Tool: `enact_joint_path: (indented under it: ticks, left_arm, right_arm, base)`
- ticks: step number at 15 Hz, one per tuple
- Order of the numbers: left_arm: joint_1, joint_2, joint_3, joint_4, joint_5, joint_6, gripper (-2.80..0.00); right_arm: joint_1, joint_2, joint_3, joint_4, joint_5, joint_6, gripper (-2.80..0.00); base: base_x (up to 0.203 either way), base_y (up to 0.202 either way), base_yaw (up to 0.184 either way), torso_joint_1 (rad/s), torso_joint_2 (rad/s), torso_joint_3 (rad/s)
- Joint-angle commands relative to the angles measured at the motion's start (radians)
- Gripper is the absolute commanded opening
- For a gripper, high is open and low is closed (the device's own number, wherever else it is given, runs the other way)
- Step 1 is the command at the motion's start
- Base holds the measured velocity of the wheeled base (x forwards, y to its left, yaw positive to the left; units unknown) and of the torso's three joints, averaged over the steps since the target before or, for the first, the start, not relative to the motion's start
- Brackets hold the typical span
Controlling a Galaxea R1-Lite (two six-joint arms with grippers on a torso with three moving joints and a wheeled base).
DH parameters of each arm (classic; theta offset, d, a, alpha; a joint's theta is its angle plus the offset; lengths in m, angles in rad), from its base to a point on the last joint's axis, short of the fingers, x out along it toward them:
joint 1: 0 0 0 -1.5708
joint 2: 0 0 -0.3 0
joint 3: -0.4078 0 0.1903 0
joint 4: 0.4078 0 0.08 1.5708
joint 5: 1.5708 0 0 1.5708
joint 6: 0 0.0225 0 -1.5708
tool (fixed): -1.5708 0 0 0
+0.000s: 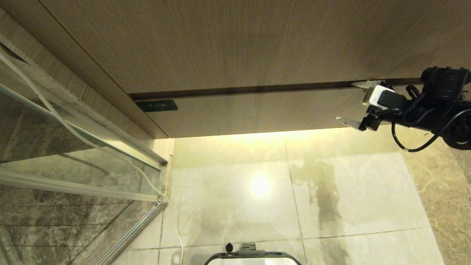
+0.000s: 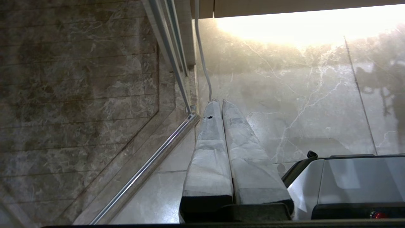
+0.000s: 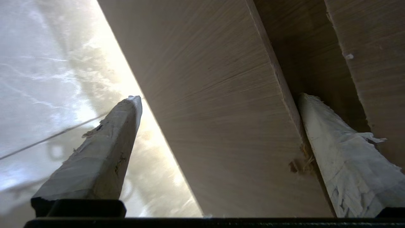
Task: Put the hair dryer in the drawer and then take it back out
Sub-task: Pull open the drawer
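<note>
I've got the right gripper (image 1: 356, 106) spread wide across the drawer (image 1: 257, 112) front at its right end — one finger (image 3: 335, 148) in the top gap, ready to pull — left gripper (image 2: 221, 104) parked, closed.

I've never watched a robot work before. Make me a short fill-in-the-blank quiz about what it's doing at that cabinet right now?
1. The drawer is ____, its front flush under the panel above.
2. The right gripper has its fingers spread ____ across the drawer front.
3. One right finger reaches into the dark ____ above the drawer front.
4. The left gripper, pointing at the floor, is ____.

Missing words: closed; open; gap; shut
</note>
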Motion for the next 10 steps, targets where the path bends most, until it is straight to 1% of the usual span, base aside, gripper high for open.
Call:
enact_joint_path:
  ticks: [1, 2, 3, 4, 5, 7, 8, 10]
  left_arm:
    - [0.0, 0.0, 0.002, -0.001, 0.0, 0.0, -2.8]
    - [0.0, 0.0, 0.002, -0.001, 0.0, 0.0, -2.8]
    - [0.0, 0.0, 0.002, -0.001, 0.0, 0.0, -2.8]
    - [0.0, 0.0, 0.002, -0.001, 0.0, 0.0, -2.8]
    - [0.0, 0.0, 0.002, -0.001, 0.0, 0.0, -2.8]
    - [0.0, 0.0, 0.002, -0.001, 0.0, 0.0, -2.8]
    - [0.0, 0.0, 0.002, -0.001, 0.0, 0.0, -2.8]
    - [0.0, 0.0, 0.002, -0.001, 0.0, 0.0, -2.8]
  right_arm:
    - [-0.005, -0.017, 0.013, 0.169, 0.004, -0.004, 0.0]
    - [-0.014, -0.032, 0.014, 0.223, -0.004, 0.0, 0.0]
    - [-0.018, -0.04, 0.017, 0.239, -0.024, 0.021, 0.0]
    - [-0.018, -0.046, 0.02, 0.241, -0.055, 0.073, 0.0]
    - [-0.018, -0.057, 0.026, 0.244, -0.094, 0.157, 0.0]
    - [-0.012, -0.091, 0.065, 0.26, -0.213, 0.279, 0.0]
    - [-0.007, -0.115, 0.093, 0.269, -0.254, 0.307, 0.0]
    - [-0.006, -0.159, 0.144, 0.278, -0.276, 0.332, 0.0]
  base:
    - [0.0, 0.0, 0.0, 0.0, 0.0, 0.0]
    - [0.0, 0.0, 0.0, 0.0, 0.0, 0.0]
    - [0.0, 0.0, 0.0, 0.0, 0.0, 0.0]
    - [0.0, 0.0, 0.0, 0.0, 0.0, 0.0]
    - [0.0, 0.0, 0.0, 0.0, 0.0, 0.0]
    - [0.0, 0.0, 0.0, 0.0, 0.0, 0.0]
    - [0.0, 0.0, 0.0, 0.0, 0.0, 0.0]
    - [0.0, 0.0, 0.0, 0.0, 0.0, 0.0]
